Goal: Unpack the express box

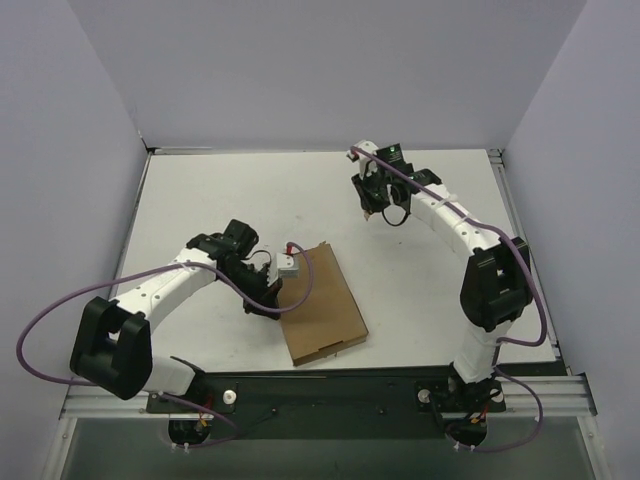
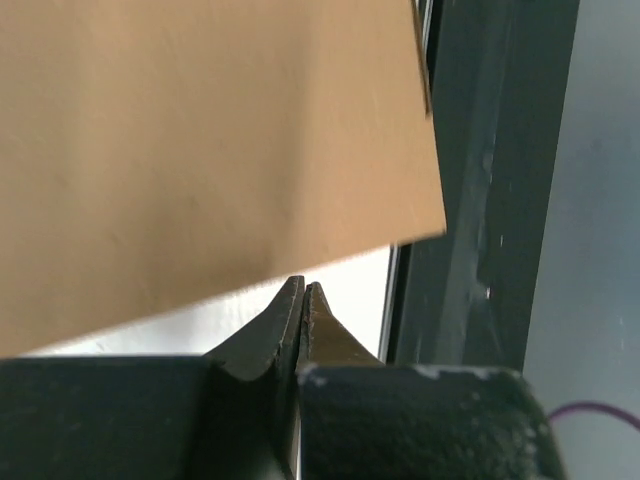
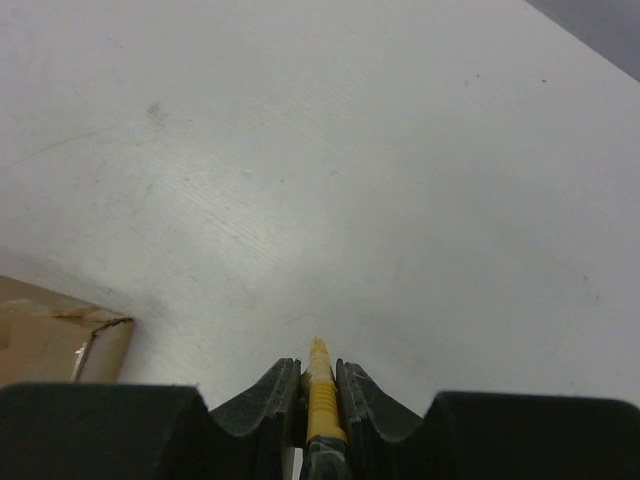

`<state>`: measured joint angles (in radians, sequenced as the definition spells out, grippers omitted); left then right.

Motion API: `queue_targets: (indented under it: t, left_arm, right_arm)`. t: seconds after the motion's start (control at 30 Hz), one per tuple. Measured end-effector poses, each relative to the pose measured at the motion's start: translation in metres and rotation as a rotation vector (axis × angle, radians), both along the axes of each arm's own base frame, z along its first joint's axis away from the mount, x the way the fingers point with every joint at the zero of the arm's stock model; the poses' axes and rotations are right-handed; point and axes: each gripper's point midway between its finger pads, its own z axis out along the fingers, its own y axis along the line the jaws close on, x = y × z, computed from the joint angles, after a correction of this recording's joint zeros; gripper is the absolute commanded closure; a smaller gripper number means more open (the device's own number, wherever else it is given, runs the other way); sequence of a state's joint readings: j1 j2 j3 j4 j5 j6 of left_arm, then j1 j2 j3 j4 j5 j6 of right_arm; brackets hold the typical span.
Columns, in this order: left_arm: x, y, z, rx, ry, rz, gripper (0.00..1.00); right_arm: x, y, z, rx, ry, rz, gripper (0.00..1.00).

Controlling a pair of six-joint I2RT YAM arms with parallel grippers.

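So the express box (image 1: 322, 305) is lying flat on the tabletop (image 1: 250, 200) with its lid down, as far as I can tell from the overhead view. Nothing has been taken out of it and there's no loose content anywhere near it. I'd say the unpacking has barely started: opening the flap and emptying it are both still to do.

The left jaws are pinched fully shut with nothing between them. The box sits right in front of their tips, and from the wrist cam the cardboard fills only the upper left of the view. I can't tell whether the tips actually touch the edge or just sit beside it. Looks to me like a poke or a brace against the box's side rather than a grab.

The right jaws are clamped on a thin yellow tool (image 3: 318, 395), its tip sticking out just past them and pointing at bare tabletop. The box is well away from these jaws, with only one corner showing off to their lower left. That corner looks a bit ragged, but it's too small to say whether anything's been cut.
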<state>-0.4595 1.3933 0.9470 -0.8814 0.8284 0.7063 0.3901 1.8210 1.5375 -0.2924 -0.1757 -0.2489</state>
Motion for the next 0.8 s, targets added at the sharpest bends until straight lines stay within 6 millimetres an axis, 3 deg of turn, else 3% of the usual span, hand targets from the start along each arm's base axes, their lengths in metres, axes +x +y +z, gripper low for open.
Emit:
queue_targets:
  t: [0.07,0.17,0.3,0.4,0.53,0.63,0.73,0.8]
  left_arm:
    - [-0.007,0.013,-0.009,0.046,0.009,-0.014,1.00]
    - [0.000,0.031,-0.018,0.112,-0.033,-0.013,1.00]
    - [0.013,0.045,-0.036,0.196,-0.044,0.003,0.98]
    - [0.038,0.042,-0.055,0.242,-0.052,0.046,0.95]
    - [0.099,0.021,-0.069,0.278,-0.122,0.110,0.93]
    - [0.173,-0.023,-0.067,0.244,-0.229,0.141,0.90]
    - [0.234,-0.069,-0.051,0.162,-0.336,0.178,0.84]
    - [0.257,-0.093,-0.031,0.104,-0.385,0.197,0.83]
  right_arm:
    - [-0.007,0.014,-0.002,0.016,0.013,0.026,1.00]
    - [-0.019,0.025,-0.005,0.031,0.031,0.054,1.00]
    - [-0.030,0.016,-0.007,0.032,0.048,0.038,1.00]
    - [-0.034,0.004,0.000,0.036,0.037,0.016,1.00]
    - [-0.038,-0.019,0.014,0.044,0.002,-0.030,1.00]
    - [-0.045,-0.041,0.020,0.043,-0.012,-0.072,1.00]
    - [-0.052,-0.060,0.019,0.030,-0.016,-0.105,1.00]
    - [-0.057,-0.070,0.015,0.020,-0.010,-0.120,1.00]
